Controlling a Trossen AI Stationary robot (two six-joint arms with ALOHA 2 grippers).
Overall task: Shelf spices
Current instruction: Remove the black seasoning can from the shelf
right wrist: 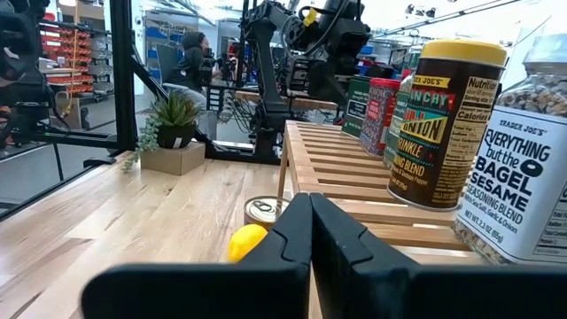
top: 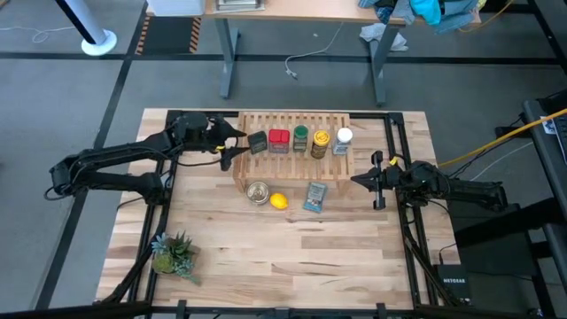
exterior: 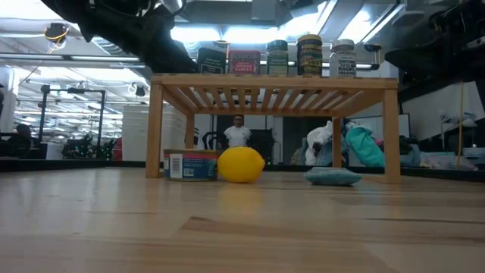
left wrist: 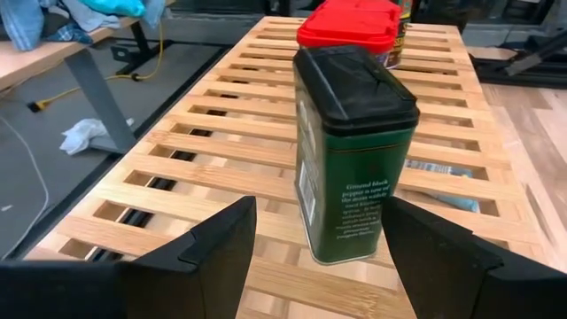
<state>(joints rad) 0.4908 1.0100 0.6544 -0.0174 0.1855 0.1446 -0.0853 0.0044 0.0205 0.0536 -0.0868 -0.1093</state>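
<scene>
The light-wood slatted shelf carries all five spices standing upright in a row: dark grey tin, red tin, green-lidded jar, yellow-lidded jar and white-lidded jar. My left gripper is open at the shelf's left end. In the left wrist view its fingers flank the dark tin with a gap on the left only, and the red tin stands behind it. My right gripper is shut, raised over the table just right of the shelf, also seen in its wrist view.
In front of the shelf lie a silver round tin, a lemon and a flat blue packet. A small potted plant stands near the table's near left corner. People show in the room beyond the table.
</scene>
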